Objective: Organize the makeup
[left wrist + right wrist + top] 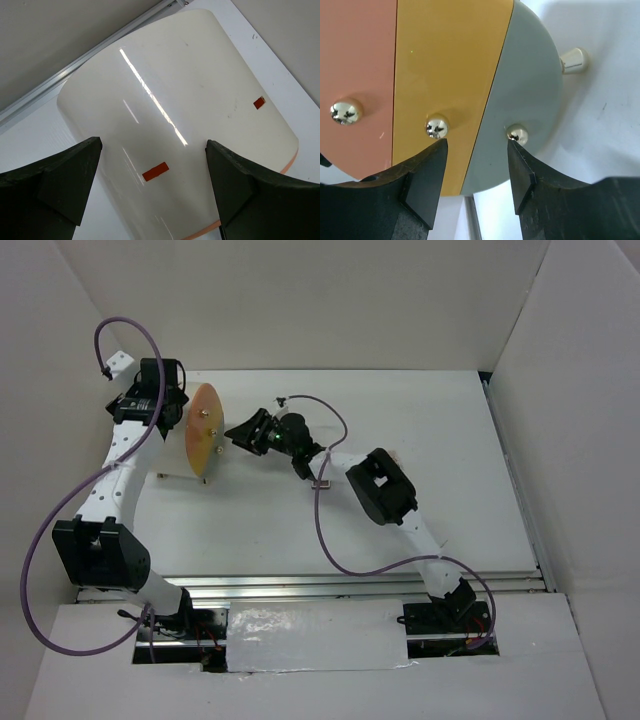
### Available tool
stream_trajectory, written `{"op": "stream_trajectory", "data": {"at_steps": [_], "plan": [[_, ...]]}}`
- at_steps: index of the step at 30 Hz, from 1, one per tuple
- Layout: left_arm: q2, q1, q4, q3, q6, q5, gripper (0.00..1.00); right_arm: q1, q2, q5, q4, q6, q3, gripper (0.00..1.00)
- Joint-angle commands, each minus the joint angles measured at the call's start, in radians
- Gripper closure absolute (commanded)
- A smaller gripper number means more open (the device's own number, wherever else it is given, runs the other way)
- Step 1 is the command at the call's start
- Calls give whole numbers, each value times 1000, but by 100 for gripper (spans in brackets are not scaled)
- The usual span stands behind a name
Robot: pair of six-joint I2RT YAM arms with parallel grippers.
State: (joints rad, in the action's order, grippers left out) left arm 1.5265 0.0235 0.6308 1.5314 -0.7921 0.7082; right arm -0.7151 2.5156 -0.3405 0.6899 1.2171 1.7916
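The makeup is partly hidden by my right arm. A white cylinder (175, 115) lies on its side at the back left of the table, and its round front (204, 430) faces right. That front shows peach (360, 60), yellow (450, 60) and grey (530, 90) drawer fronts, each with a metal knob. My left gripper (170, 405) is above the cylinder, open, with the white body below its spread fingers (152, 145). My right gripper (240, 432) faces the front, open. Its fingertips (477, 145) stand just below the yellow drawer's knob (437, 127) and the grey drawer's knob (518, 133), holding nothing.
White walls enclose the table on three sides. An aluminium rail (350, 585) runs along the near edge, and another rail (100, 50) runs beside the cylinder. A small metal foot (572, 59) sticks out at the cylinder's rim. Purple cables loop from both arms.
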Motion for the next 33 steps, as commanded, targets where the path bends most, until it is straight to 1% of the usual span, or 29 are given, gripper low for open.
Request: {"op": "stream_trajectory", "data": {"at_steps": [1,12,19,24,30,33], "plan": [[-32,6,7,-8,-6,5,0,0,60,-14,17,27,81,41],[-32,6,7,-7,-16,-13,1,-14,166,-35,-3,94,196,42],[-32,6,7,-7,-19,-21,1,-23,236,-34,-81,150,319,43],[-32,6,4,-8,-19,-23,1,-24,255,-32,-76,199,330,44],[-31,6,6,-7,-22,-23,1,-34,295,-41,-104,209,400,44],[-29,6,4,-7,-21,-24,1,-41,302,-37,-102,217,408,45]]}}
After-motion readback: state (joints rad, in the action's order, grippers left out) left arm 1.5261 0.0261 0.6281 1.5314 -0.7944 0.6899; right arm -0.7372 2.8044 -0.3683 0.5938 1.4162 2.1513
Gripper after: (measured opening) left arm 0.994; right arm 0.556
